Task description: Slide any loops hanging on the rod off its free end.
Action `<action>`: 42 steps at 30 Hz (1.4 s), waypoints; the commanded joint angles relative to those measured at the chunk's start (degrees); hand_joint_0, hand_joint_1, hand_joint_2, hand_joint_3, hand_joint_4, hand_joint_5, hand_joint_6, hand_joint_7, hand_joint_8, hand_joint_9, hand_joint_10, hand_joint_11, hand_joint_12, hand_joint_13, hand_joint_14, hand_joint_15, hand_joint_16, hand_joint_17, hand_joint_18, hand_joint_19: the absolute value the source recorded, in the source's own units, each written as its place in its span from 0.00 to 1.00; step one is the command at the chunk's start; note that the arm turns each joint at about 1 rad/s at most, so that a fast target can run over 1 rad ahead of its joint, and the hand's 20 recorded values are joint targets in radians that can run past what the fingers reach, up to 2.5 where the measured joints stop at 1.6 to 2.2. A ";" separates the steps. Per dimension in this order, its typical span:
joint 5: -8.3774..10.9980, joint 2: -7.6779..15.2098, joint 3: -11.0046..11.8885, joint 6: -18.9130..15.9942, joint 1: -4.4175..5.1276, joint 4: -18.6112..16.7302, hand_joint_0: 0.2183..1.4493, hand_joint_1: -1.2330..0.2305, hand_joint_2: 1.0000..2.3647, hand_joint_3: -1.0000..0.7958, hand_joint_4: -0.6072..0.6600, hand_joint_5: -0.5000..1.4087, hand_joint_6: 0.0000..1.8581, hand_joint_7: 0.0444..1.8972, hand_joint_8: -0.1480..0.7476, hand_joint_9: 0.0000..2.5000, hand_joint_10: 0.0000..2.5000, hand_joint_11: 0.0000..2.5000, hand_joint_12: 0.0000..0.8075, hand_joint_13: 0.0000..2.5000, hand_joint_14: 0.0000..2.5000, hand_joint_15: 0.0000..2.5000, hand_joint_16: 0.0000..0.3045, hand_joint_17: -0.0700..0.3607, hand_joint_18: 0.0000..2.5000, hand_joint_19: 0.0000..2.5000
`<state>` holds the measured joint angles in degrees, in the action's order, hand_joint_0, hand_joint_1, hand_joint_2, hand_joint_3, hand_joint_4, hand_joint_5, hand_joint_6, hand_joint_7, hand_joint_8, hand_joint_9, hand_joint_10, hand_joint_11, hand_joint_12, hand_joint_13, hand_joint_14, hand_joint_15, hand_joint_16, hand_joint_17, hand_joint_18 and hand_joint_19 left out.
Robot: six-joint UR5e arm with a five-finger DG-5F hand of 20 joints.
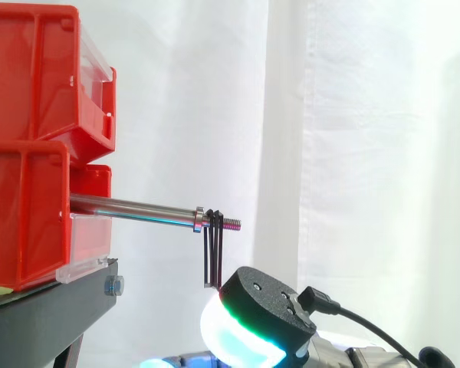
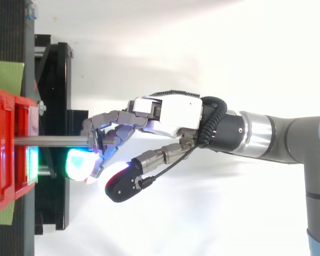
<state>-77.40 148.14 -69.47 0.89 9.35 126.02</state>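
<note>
A steel rod point(image 1: 138, 208) sticks out to the right from between the red bins point(image 1: 31, 84), ending in a threaded free tip. Thin black loops point(image 1: 212, 253) hang from it just past a collar, close to that tip. My hand point(image 1: 264, 322) sits below the loops, its glowing pad just under their lower ends; I cannot tell if it touches them. In the top view the hand point(image 2: 176, 114) reaches in from the right with loosely bent fingers point(image 2: 104, 125) beneath the end of the rod point(image 2: 50, 141), leaving the loops in view. The hand is open and holds nothing.
The red bins point(image 2: 5, 154) stand stacked on a black stand point(image 1: 46, 314) at the left. A green sheet point(image 2: 5, 74) lies under them. The white curtain point(image 1: 368, 153) hangs behind, with open space to the right of the rod's tip.
</note>
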 commanded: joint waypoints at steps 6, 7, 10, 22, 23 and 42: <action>-1.35 1.10 0.03 2.97 -0.56 -6.66 0.29 0.42 0.01 0.35 0.71 0.19 0.27 0.57 0.50 0.38 0.00 0.15 0.42 0.29 0.00 0.08 0.19 0.47 0.27 0.18; -1.79 1.01 -0.06 3.24 -0.73 -6.49 0.29 0.42 0.01 0.35 0.71 0.19 0.27 0.57 0.50 0.38 0.00 0.15 0.42 0.29 0.00 0.08 0.19 0.47 0.27 0.18; -3.46 1.01 0.03 3.41 -1.35 -6.40 0.29 0.42 0.01 0.35 0.71 0.19 0.27 0.58 0.51 0.38 0.00 0.15 0.42 0.29 0.00 0.08 0.19 0.47 0.27 0.18; -6.09 1.10 -0.67 8.51 -3.11 -6.31 0.29 0.41 0.01 0.35 0.71 0.19 0.27 0.58 0.51 0.38 0.00 0.15 0.42 0.30 0.00 0.08 0.19 0.47 0.27 0.18; -6.18 1.01 -0.67 9.21 -3.46 -6.22 0.29 0.41 0.01 0.35 0.71 0.19 0.27 0.58 0.51 0.38 0.00 0.15 0.42 0.30 0.00 0.08 0.19 0.47 0.27 0.18; -12.42 0.84 -0.67 17.39 -6.01 -7.28 0.29 0.41 0.01 0.36 0.72 0.19 0.27 0.57 0.51 0.39 0.00 0.15 0.42 0.30 0.00 0.08 0.20 0.47 0.27 0.18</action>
<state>-89.44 149.01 -70.13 17.66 3.51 118.82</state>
